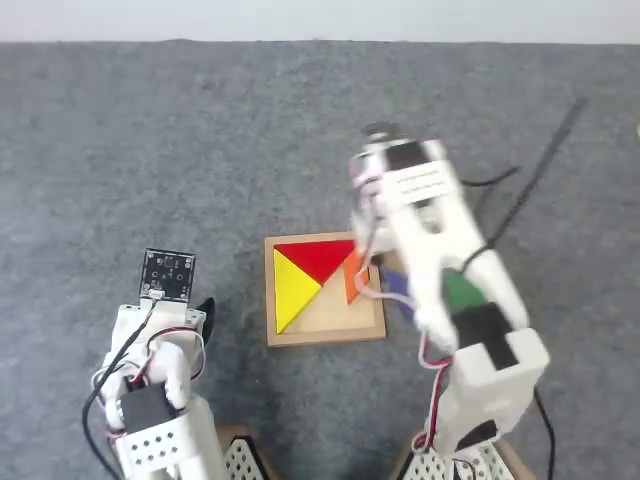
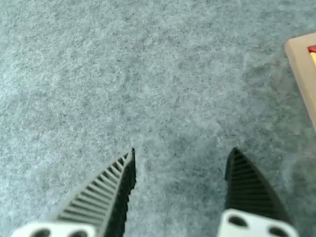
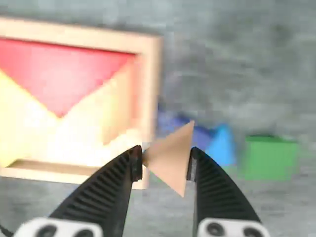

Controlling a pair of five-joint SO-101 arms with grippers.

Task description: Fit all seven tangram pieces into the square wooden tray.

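The square wooden tray [image 1: 325, 336] lies flat around the middle of the grey worktop [image 1: 150, 140], nearer the edge where the two arms are mounted than the far edge. Inside it, a red triangle [image 1: 318, 257] fills the side toward the far edge and a yellow triangle [image 1: 292, 288] fills the side toward the worktop's left edge; the two meet along a slanted line. An orange piece lies at the tray's right side; the rest of the tray floor shows bare wood.

The right arm stretches over the tray's right rim. In the right wrist view, the right hand [image 3: 164, 159] is closed on a small pale orange triangle [image 3: 172, 159], one finger on each side of it, above the tray's corner [image 3: 150, 84]. In the high view an orange piece [image 1: 352, 279] shows at the tray's right rim, half hidden by the arm; it is not the held one.

On the worktop just outside that rim lie a dark blue piece [image 3: 173, 123], a light blue piece [image 3: 222, 145] touching it, and a green square [image 3: 269, 157] a little apart.

The left hand [image 2: 182, 153] is open and holds nothing, its fingers spread above bare worktop toward the near left corner, with one tray corner [image 2: 301, 64] off to its side.
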